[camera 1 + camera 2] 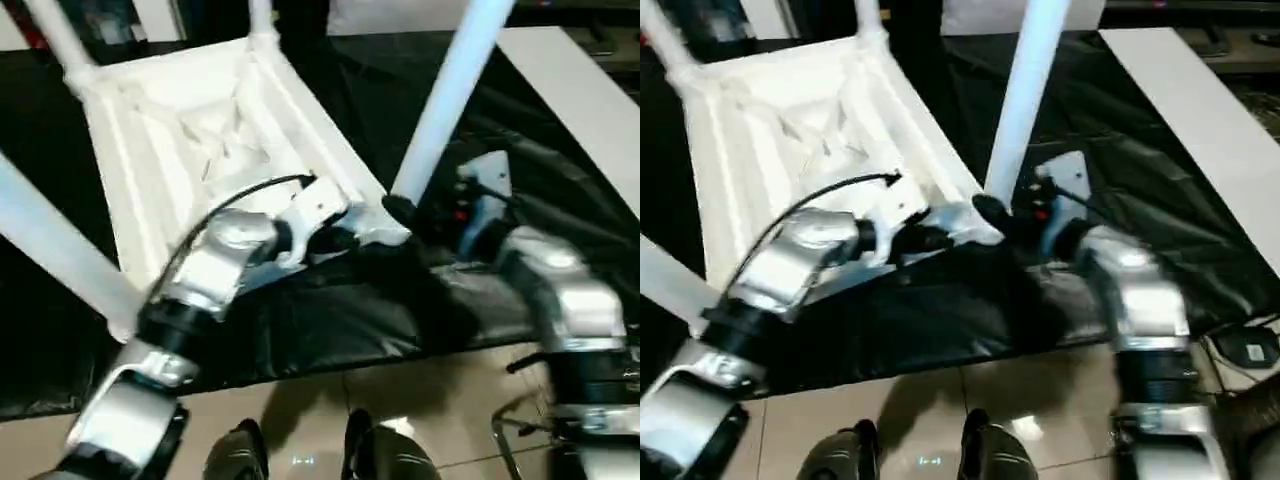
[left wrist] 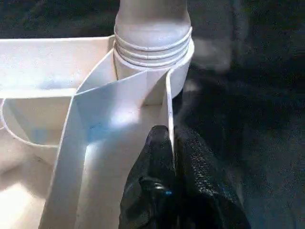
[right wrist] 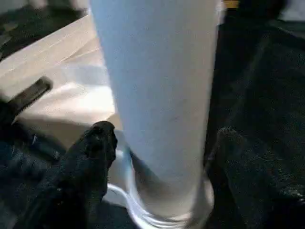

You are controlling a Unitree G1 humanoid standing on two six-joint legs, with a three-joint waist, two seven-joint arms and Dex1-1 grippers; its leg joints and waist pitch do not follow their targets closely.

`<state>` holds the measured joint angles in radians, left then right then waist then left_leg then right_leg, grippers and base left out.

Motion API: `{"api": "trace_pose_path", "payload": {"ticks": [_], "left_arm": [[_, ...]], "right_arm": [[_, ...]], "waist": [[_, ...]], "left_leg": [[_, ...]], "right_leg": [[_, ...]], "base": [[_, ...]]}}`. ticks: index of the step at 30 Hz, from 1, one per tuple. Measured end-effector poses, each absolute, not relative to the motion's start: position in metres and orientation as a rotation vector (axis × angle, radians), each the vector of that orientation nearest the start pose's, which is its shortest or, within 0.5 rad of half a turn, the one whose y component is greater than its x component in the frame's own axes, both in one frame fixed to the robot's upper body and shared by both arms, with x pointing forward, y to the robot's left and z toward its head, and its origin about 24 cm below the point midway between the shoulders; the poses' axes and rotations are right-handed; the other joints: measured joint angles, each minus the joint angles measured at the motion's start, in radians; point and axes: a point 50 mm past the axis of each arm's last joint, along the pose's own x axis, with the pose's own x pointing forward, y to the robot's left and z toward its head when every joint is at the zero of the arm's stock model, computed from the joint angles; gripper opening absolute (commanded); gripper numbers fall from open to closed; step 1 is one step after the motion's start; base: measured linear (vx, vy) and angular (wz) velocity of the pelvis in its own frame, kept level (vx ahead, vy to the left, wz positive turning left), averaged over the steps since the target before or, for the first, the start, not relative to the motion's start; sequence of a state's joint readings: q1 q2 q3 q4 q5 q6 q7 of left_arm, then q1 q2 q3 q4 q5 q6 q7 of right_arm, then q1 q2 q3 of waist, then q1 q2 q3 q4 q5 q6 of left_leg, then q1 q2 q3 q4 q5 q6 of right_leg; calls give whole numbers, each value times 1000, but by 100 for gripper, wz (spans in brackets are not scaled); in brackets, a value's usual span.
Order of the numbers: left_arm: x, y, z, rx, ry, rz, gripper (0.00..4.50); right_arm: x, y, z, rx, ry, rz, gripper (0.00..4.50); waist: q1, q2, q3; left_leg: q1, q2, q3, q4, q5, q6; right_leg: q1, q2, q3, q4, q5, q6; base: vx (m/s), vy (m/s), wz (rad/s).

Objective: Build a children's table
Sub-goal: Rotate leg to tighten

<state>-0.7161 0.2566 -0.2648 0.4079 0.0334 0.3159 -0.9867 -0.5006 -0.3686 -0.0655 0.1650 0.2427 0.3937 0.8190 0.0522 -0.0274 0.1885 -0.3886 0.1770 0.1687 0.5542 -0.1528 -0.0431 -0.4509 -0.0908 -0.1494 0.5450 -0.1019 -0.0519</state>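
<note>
White plastic dominates what I see from the head camera: the children's table (image 1: pixel 190 140) lies upside down on the black-covered worktop (image 1: pixel 520 130), ribbed underside facing up, with its tube legs standing out of the round corner sockets. The near-right leg (image 1: pixel 450 90) rises steeply from the socket (image 2: pixel 152 62) at the corner closest to me.

My left hand (image 2: pixel 172 157) sits right at that corner. Its two black fingers (image 2: pixel 152 157) are pressed together on the thin upright rim wall of the tabletop (image 2: pixel 167 109), one finger on each side of it, just short of the socket. A black cable (image 1: pixel 250 195) loops over the silver left forearm (image 1: pixel 215 260).

My right hand (image 3: pixel 162 157) is at the base of the same leg. Its fingers (image 3: pixel 93 152) are spread, one on each side of the tube just above the socket collar. I think there is a sliver of gap on both sides, but the wrist view is too soft for me to say whether either pad touches the tube.

Beyond the worktop's near edge I see shiny tiled floor (image 1: pixel 420 400) and the robot's two feet (image 1: pixel 240 455).
</note>
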Motion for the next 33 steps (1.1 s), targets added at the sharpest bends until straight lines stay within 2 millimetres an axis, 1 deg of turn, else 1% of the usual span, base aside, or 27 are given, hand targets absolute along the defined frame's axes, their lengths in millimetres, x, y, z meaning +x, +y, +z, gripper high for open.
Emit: {"api": "trace_pose_path", "payload": {"ticks": [1, 3, 7, 8, 9, 10, 12, 13, 14, 15, 17, 18, 19, 20, 22, 25, 27, 30, 33], "left_arm": [[339, 88, 110, 439, 263, -1204, 0], [336, 93, 110, 451, 265, -1249, 0], [332, 103, 109, 482, 285, -1336, 0], [330, 108, 109, 498, 290, -1373, 0], [327, 110, 109, 512, 290, -1413, 0], [326, 114, 109, 523, 297, -1443, 0], [324, 118, 109, 538, 301, -1476, 0], [323, 118, 109, 548, 303, -1501, 0], [321, 118, 109, 557, 307, -1524, 0], [320, 118, 109, 565, 312, -1544, 0], [319, 118, 109, 577, 316, -1577, 0], [318, 118, 109, 582, 317, -1582, 0], [318, 118, 109, 585, 319, -1589, 0], [318, 118, 109, 588, 318, -1593, 0], [319, 118, 110, 594, 316, -1600, 0], [319, 119, 109, 597, 315, -1607, 0], [319, 119, 109, 592, 316, -1614, 0], [320, 117, 109, 572, 319, -1610, 0], [322, 115, 108, 545, 332, -1586, 0]], "right_arm": [[322, -178, 130, -124, 82, 870, 393], [316, -182, 131, -170, 87, 960, 393], [307, -183, 127, -180, 106, 1146, 393], [305, -185, 126, -177, 119, 1200, 377], [303, -188, 126, -175, 135, 1246, 377], [302, -189, 124, -168, 147, 1283, 358], [301, -187, 122, -161, 168, 1333, 355], [301, -185, 121, -162, 179, 1367, 346], [302, -183, 121, -165, 186, 1390, 332], [303, -182, 121, -169, 189, 1407, 320], [304, -179, 120, -172, 195, 1447, 312], [304, -178, 120, -170, 197, 1464, 288], [304, -176, 119, -166, 200, 1478, 288], [304, -176, 118, -163, 206, 1491, 273], [302, -175, 116, -157, 218, 1519, 271], [302, -175, 116, -140, 229, 1537, 233], [303, -175, 116, -133, 234, 1539, 230], [303, -175, 116, -105, 249, 1534, 209], [303, -176, 115, -83, 256, 1500, 209]], "waist": [[6, 0, 0], [11, 0, 0], [13, 0, 0], [13, 0, 0], [15, 0, 0], [20, 0, 0], [29, 0, 0], [35, 0, 0], [38, 0, 0], [40, 0, 0], [43, -1, 0], [43, -1, 0], [42, -1, 0], [42, -1, 0], [43, -1, 0], [42, -1, 0], [43, -1, 0], [44, -1, 0], [44, -1, 0]], "left_leg": [[0, 0, 0, 1, 0, 0], [0, 0, 0, 3, 0, 0], [-3, -1, 0, 11, -1, -1], [-4, -1, 0, 12, -1, -2], [-4, -2, 0, 12, -1, -2], [-4, -2, 0, 13, -1, -2], [-4, -2, 0, 13, -1, -2], [-4, -1, 0, 14, -1, -2], [-4, -1, 0, 14, -1, -2], [-4, -1, 0, 14, -1, -2], [-5, -1, 0, 15, -1, -2], [-5, -1, 0, 15, -1, -2], [-4, -1, 0, 15, -1, -2], [-5, -1, 0, 15, -1, -2], [-5, -1, 0, 15, -1, -2], [-4, -1, 0, 15, -1, -2], [-4, -1, 0, 14, -1, -2], [-4, -1, 0, 15, -1, -2], [-2, -1, 0, 16, -1, -3]], "right_leg": [[0, 0, 0, 0, 0, 1], [1, 0, 0, 0, 0, 0], [2, -3, 1, -1, 1, 0], [2, -3, 2, -1, 1, 0], [2, -3, 2, -1, 1, 0], [3, -3, 3, -1, 1, 0], [3, -3, 3, -1, 1, 0], [3, -3, 3, 0, 1, 0], [3, -3, 3, 0, 1, 0], [3, -3, 3, 0, 1, 0], [4, -3, 3, 0, 1, 0], [4, -3, 3, 0, 1, 0], [4, -3, 3, 0, 1, 0], [4, -3, 3, 0, 1, 0], [4, -3, 3, 0, 1, 0], [4, -3, 3, 0, 1, 0], [4, -3, 3, 0, 1, 0], [5, -3, 3, 0, 1, 0], [7, -3, 3, 0, 1, 0]], "base": [[0, 0, 0], [0, 0, 0], [0, 0, 0], [0, 0, 0], [0, 0, 0], [0, 0, 0], [0, 0, 0], [0, 0, 0], [0, 0, 0], [0, 0, 0], [0, 0, 0], [0, 0, 0], [0, 0, 0], [0, 0, 0], [0, 0, 0], [0, 0, 0], [0, 0, 0], [0, 0, 0], [0, 0, 0]]}}
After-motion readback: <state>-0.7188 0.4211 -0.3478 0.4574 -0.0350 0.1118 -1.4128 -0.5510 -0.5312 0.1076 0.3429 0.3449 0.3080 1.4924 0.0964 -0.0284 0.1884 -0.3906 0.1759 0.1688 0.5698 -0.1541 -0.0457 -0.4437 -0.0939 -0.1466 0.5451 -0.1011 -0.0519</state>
